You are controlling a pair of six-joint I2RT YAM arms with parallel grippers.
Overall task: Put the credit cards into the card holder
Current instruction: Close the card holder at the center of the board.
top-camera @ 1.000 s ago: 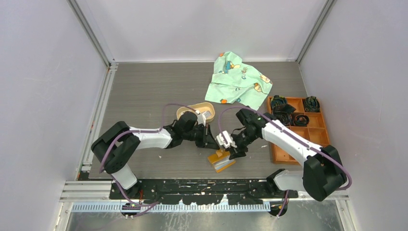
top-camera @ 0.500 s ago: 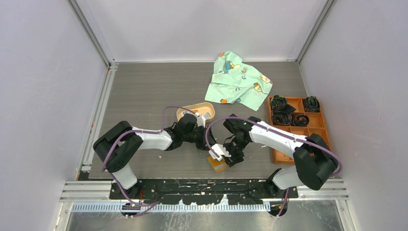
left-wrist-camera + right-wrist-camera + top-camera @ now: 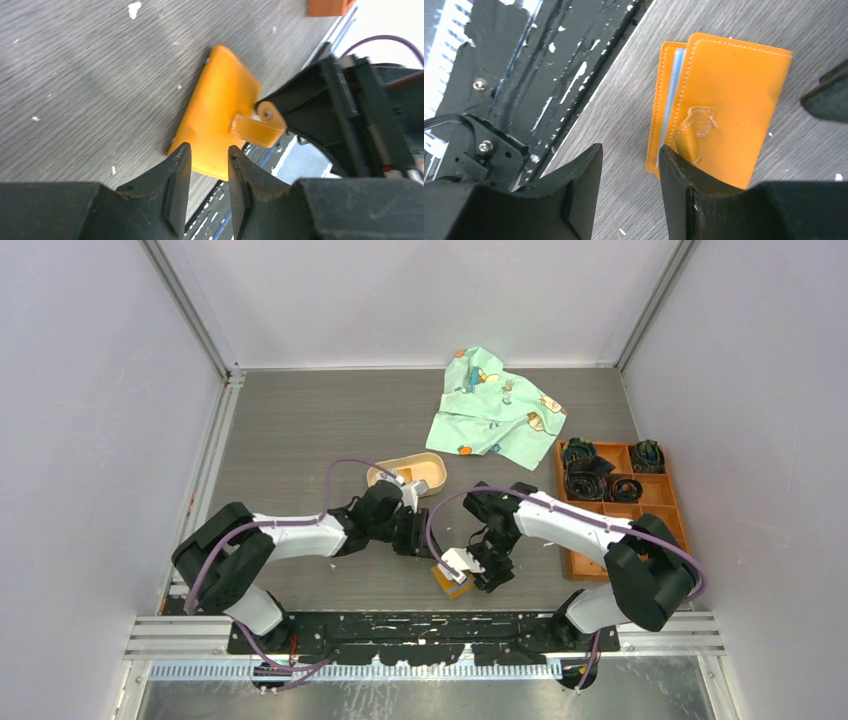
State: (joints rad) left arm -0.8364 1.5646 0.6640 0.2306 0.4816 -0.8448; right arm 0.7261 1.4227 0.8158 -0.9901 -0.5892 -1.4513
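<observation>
L pincer [image 3: 208, 148] narrowly parted, R pincer [image 3: 630, 150] approx. half-parted, both empty, flanking card holder [image 3: 734, 100] flat on desk [image 3: 300, 440] nr front edge, light-blue inner pocket showing betw. its leaves.

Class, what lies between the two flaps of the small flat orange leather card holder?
A thin light-blue inner pocket, tucked between the card holder's flaps; the right wrist view shows it.

Grey wood-grain table [image 3: 300, 430], crumpled green printed cloth [image 3: 495, 415] at the back, oval tan tray [image 3: 385, 476] mid-table, orange compartment box [image 3: 662, 522] at right, flat orange card holder [image 3: 734, 100] near the front edge
</observation>
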